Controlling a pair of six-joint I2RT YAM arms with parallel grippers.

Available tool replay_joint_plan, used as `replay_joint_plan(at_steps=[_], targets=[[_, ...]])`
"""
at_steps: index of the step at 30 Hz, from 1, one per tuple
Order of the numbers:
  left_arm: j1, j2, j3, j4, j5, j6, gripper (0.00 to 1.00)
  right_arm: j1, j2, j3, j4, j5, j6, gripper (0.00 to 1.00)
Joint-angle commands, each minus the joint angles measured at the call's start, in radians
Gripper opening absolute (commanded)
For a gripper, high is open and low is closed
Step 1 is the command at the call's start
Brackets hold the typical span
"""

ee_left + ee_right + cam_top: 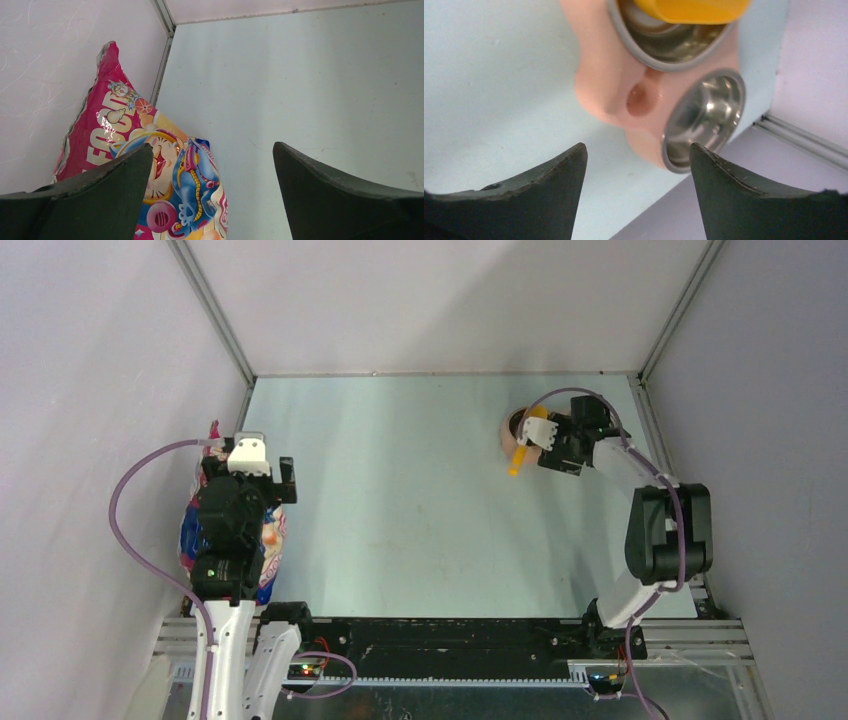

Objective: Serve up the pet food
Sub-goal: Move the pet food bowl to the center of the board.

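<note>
The pale desk (400, 500) fills the middle of the overhead view, walled in on three sides. At its left edge lies the glossy pink-and-blue cartoon-printed bag (107, 125). The overhead view shows it mostly covered by the left arm. The left wrist view shows it plainly at lower left, its crinkled top pointing toward the corner of the wall. The left gripper (212, 150) hovers above it with its fingers spread wide and nothing between them.

In the upper right of the overhead view sits a pink feeder (604, 85) holding two steel bowls. From above only one bowl can be made out. The right wrist view shows both. The larger bowl (664, 47) is at the top of that frame, with the yellow scoop (691, 9) lying across it. The smaller bowl (704, 120) is below and to the right, and shows only shiny bare metal. The overhead view adds that the scoop's handle juts past the feeder's rim toward the lower left.

The right gripper (638, 150) is near the feeder, its fingers well apart and gripping nothing; the scoop lies clear of them.

The pet food cannot be picked out for certain. From above, the bowl under the scoop looks dark brown. In the wrist view its inside is steel with a brownish tint, and no separate pellets can be made out.
</note>
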Motion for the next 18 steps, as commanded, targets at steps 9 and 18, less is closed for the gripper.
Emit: replay_joint_plan(at_steps=[9,18], targets=[[0.009,0.105,0.266,-0.130,-0.356,0.090,0.98,0.065,-0.363,0.157,-0.249,-0.078,0.499,0.79],[0.020,0.248,0.500,-0.358,-0.577,0.141,0.98,0.397,-0.642,0.116,-0.423,-0.249,0.671,0.98]])
